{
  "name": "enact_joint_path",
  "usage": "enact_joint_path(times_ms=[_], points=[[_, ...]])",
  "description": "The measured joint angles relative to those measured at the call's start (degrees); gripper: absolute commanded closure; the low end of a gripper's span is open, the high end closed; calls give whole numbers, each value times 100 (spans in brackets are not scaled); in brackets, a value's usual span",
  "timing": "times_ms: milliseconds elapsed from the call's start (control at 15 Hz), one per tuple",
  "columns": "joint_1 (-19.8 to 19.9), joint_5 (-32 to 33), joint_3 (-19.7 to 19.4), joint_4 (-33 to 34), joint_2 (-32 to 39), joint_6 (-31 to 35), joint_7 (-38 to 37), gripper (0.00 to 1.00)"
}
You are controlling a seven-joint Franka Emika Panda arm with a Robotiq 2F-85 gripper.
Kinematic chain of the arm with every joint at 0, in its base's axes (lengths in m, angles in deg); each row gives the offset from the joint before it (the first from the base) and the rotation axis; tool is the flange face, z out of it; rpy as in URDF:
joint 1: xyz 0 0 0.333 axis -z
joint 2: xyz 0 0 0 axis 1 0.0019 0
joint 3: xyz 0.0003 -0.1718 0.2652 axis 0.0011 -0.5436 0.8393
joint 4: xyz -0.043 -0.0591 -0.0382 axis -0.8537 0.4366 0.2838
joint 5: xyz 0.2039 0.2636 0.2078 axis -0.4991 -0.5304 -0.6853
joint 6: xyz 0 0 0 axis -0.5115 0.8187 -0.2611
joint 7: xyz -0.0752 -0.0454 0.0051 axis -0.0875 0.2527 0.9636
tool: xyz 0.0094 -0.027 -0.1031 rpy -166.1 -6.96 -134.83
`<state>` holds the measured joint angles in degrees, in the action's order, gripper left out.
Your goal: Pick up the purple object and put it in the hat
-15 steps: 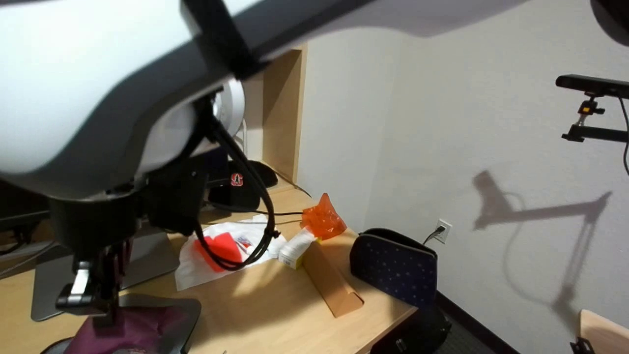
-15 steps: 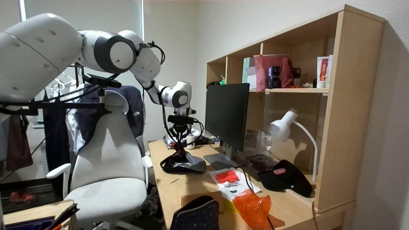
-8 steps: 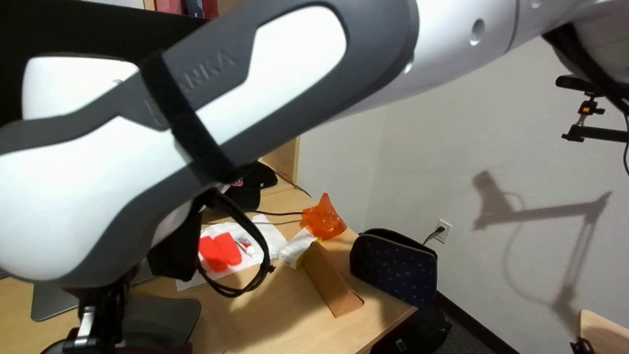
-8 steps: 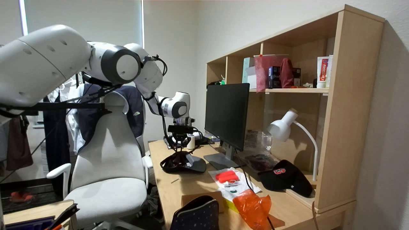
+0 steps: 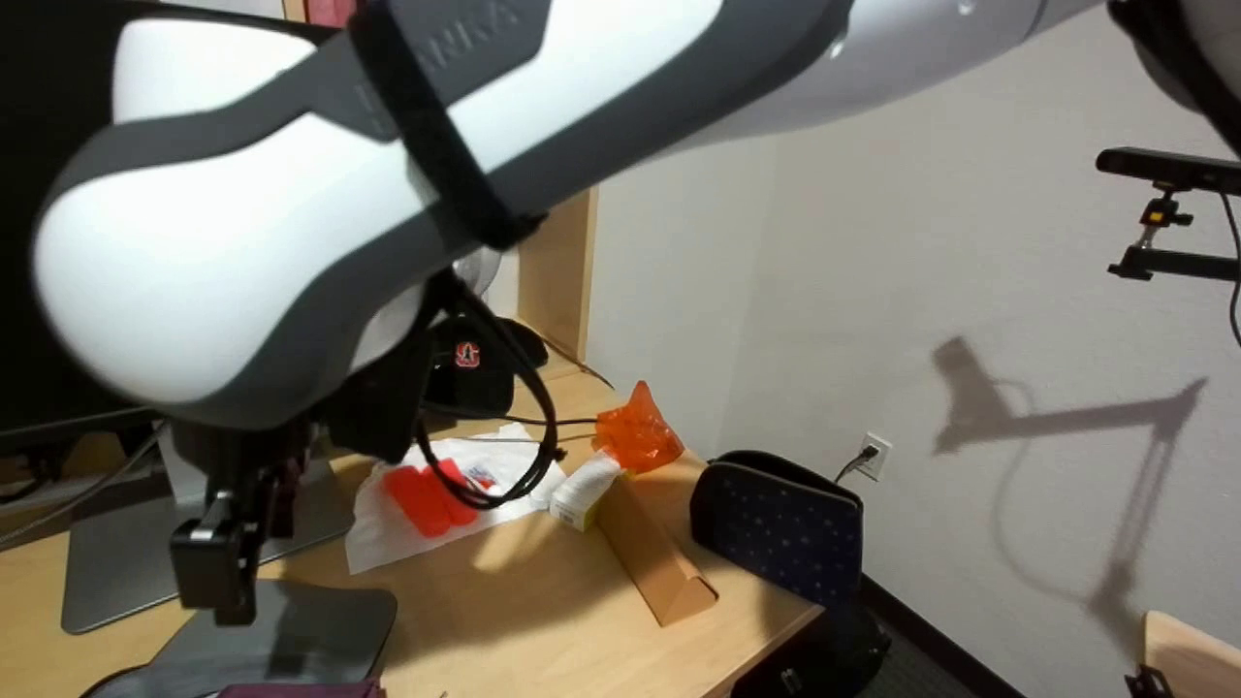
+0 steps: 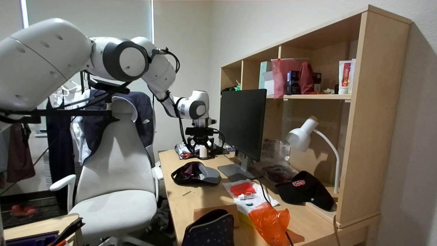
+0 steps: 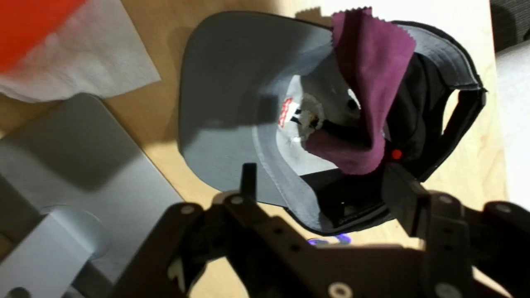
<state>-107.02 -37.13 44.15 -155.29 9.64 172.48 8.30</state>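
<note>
The grey hat (image 7: 223,91) lies upside down on the desk, its hollow facing up. Inside it rests the purple object (image 7: 379,78), a soft cloth with zigzag edges; one end sits folded in the hollow and the other drapes over the rim. In an exterior view the purple object (image 6: 193,173) shows as a dark patch within the hat (image 6: 211,176). Above the hat stands my gripper (image 7: 323,178), its fingers wide apart with nothing between them. An exterior view cuts off most of the purple object (image 5: 301,690) at the bottom edge, beside the hat's brim (image 5: 301,620).
Close to the gripper stands the monitor (image 6: 243,123), with its foot (image 7: 91,165) near the brim. A red item (image 6: 242,188) on white sheets, an orange bag (image 6: 271,222), a navy pouch (image 6: 210,230) and a black cap (image 6: 305,191) also occupy the desk.
One second ago the gripper was shut on the purple object. It dipped toward the hat, opened and let go, then rose and shifted toward the monitor. The cloth stays in the hat.
</note>
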Motion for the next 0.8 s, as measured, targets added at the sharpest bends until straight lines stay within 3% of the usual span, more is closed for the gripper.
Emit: enact_joint_path(times_ms=[333, 800], points=[[414, -241, -128, -707, -815, -2, -742, 0], [816, -1212, -186, -2634, -2460, 47, -1655, 0]])
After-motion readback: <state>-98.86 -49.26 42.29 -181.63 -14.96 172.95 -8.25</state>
